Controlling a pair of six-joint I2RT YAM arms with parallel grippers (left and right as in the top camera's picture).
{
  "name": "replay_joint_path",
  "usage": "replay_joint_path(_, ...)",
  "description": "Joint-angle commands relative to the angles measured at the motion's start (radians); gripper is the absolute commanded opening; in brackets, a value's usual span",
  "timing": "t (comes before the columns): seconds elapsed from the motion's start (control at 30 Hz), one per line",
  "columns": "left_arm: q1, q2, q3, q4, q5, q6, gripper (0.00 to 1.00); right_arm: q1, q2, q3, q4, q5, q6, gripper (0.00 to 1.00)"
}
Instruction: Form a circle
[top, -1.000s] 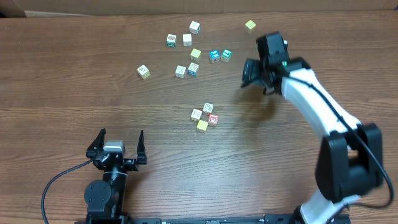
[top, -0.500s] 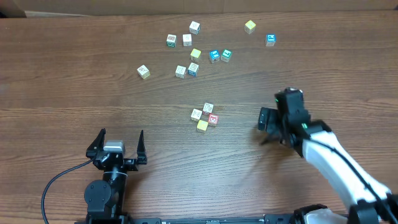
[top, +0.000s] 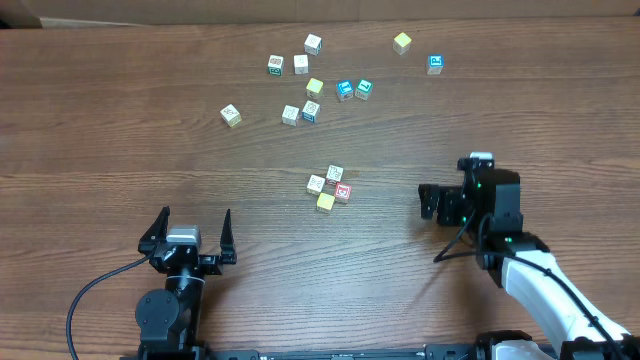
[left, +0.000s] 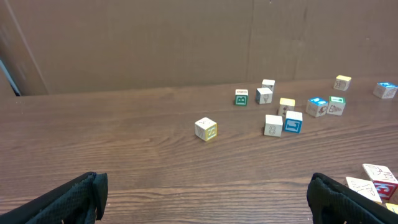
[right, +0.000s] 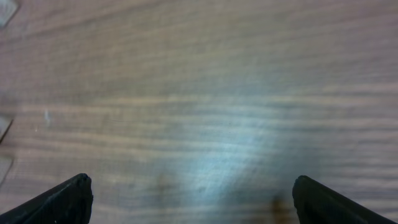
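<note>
The circle is a tight cluster of small letter cubes at the table's middle: two whitish cubes, a red-printed cube and a yellow cube. Its edge shows at the bottom right of the left wrist view as whitish and red-printed cubes. My left gripper rests open at the front left, well short of the cluster, with bare wood between its fingers. My right gripper is open to the right of the cluster, pointing toward it, over blurred bare wood.
Several loose cubes lie scattered at the back centre. One cube sits apart to their left. A yellow-green cube and a blue cube lie at the back right. A cardboard wall stands behind the table.
My right arm has pulled back from the far right toward the front, ending beside the cluster. A blue cube now shows where the gripper had been. The left arm has not moved.
</note>
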Motion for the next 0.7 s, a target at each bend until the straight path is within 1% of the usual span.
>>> replay_joint_path(0.0,-0.003,-0.012,-0.004,-0.002,-0.002,0.016,0.99,-0.005,-0.016,-0.069,0.047,-0.055,-0.019,1.00)
replay_joint_path(0.17,-0.003,-0.012,-0.004,-0.002,-0.002,0.016,1.00,-0.006,-0.019,-0.126,0.073,-0.070,-0.018,1.00)
replay_joint_path(0.37,-0.003,-0.012,-0.004,-0.002,-0.002,0.016,0.99,-0.006,-0.046,-0.225,0.184,-0.113,-0.015,1.00)
replay_joint_path(0.57,-0.003,-0.012,-0.004,-0.002,-0.002,0.016,1.00,-0.006,-0.115,-0.335,0.303,-0.132,-0.015,1.00)
replay_joint_path(0.67,-0.003,-0.012,-0.004,-0.002,-0.002,0.016,1.00,-0.006,-0.163,-0.378,0.332,-0.133,-0.015,1.00)
